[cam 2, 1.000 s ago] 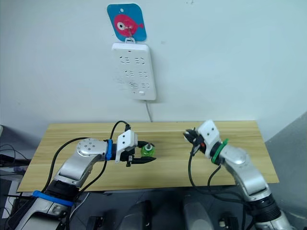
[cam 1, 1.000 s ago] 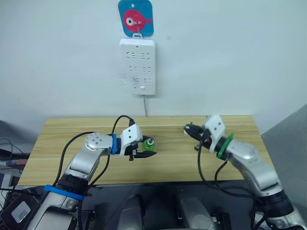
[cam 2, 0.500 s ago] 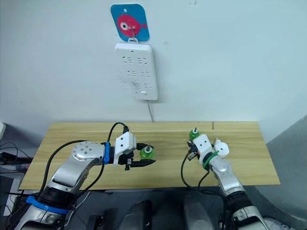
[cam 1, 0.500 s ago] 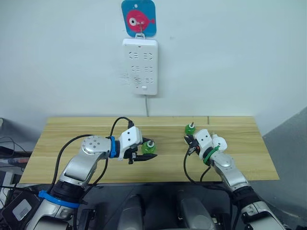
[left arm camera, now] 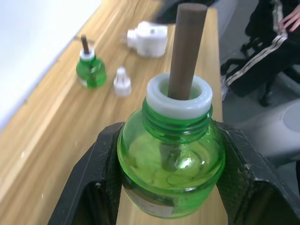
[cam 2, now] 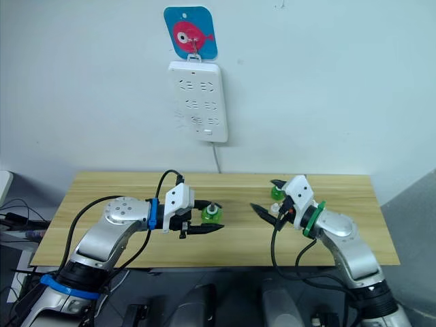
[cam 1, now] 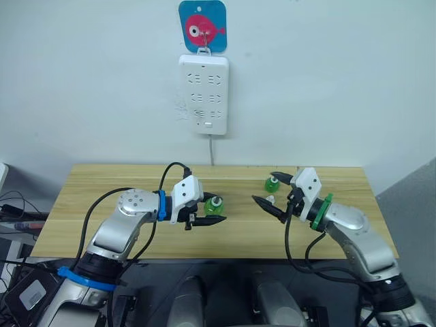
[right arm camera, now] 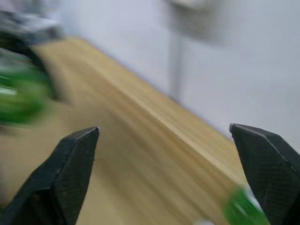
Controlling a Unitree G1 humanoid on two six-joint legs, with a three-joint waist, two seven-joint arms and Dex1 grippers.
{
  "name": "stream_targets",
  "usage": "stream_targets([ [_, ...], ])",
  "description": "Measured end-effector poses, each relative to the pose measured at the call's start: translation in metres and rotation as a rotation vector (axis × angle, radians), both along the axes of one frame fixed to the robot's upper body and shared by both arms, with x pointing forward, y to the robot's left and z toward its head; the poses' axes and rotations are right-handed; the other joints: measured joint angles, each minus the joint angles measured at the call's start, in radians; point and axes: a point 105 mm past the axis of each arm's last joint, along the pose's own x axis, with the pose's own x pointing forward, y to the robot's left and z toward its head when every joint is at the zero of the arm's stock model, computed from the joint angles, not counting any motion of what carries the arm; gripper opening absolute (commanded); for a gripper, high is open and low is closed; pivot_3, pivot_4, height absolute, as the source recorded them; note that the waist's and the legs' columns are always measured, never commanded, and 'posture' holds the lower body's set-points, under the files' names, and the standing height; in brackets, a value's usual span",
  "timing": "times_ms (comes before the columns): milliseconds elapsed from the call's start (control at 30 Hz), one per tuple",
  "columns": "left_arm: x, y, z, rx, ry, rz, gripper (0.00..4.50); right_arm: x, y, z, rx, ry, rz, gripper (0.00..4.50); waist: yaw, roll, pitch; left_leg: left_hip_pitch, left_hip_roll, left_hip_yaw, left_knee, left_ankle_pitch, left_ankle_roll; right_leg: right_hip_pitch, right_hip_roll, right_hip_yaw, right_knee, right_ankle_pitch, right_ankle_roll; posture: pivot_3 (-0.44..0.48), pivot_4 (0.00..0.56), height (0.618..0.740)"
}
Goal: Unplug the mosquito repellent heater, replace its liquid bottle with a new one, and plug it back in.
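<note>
My left gripper (cam 1: 216, 208) is shut on a green liquid bottle (cam 1: 213, 204) with a white neck and a brown wick, held upright over the table's middle; its black fingers (left arm camera: 91, 187) press both sides of the bottle (left arm camera: 171, 173). A second green bottle (cam 1: 272, 184) stands on the table, with a small white cap (cam 1: 270, 199) beside it. My right gripper (cam 1: 264, 187) hangs wide open around that spot, holding nothing. Beyond the cap lies the white mosquito repellent heater (left arm camera: 147, 38), unplugged, on the wood.
A white multi-socket power strip (cam 1: 204, 95) hangs on the wall under a blue fish hook (cam 1: 202, 26), its cord dropping behind the wooden table (cam 1: 102, 184). A seated person's legs (left arm camera: 276, 37) show past the table's right end.
My right gripper has gone from shut to wide open and swung beside the standing bottle. The left gripper still holds its bottle in the same place. The head camera has shifted slightly.
</note>
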Motion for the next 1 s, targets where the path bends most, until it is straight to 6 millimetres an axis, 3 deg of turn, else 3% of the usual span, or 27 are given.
stream_targets([
  [133,0.002,-0.016,0.009,-0.035,-0.031,-0.068,2.29,-0.014,0.025,0.022,-0.013,0.039,0.147,4.50,-0.006,-0.001,-0.002,-0.001,-0.001,0.000,0.000,0.000,0.000,0.000,0.000,0.000,-0.001,0.000,0.000,-0.202,0.163,0.723],
  [467,0.006,-0.032,0.020,-0.091,-0.045,-0.108,2.29,-0.013,0.041,0.013,-0.041,0.101,0.193,4.50,-0.008,0.000,-0.003,-0.001,-0.001,0.000,0.000,0.000,0.000,0.000,-0.001,-0.001,-0.001,0.000,0.000,-0.195,0.155,0.723],
  [600,0.005,-0.033,0.022,-0.102,-0.040,-0.111,2.29,-0.012,0.044,0.015,-0.029,0.085,0.191,3.57,-0.009,0.000,-0.004,-0.001,-0.001,0.000,0.000,0.000,0.000,0.000,-0.001,-0.001,-0.001,0.000,0.000,-0.192,0.151,0.723],
  [833,0.004,-0.033,0.022,-0.117,-0.016,-0.113,2.29,-0.010,0.047,0.016,-0.015,0.067,0.184,0.92,-0.013,0.000,-0.006,-0.001,-0.001,0.000,0.000,0.000,0.000,0.000,-0.001,-0.001,-0.001,0.000,0.000,-0.196,0.154,0.723],
  [1000,0.004,-0.034,0.022,-0.134,0.011,-0.111,2.29,-0.010,0.046,0.016,-0.022,0.057,0.190,0.82,-0.016,0.000,-0.008,-0.001,-0.001,0.000,0.000,0.000,0.000,0.000,-0.001,-0.001,-0.001,0.000,0.000,-0.196,0.153,0.723],
])
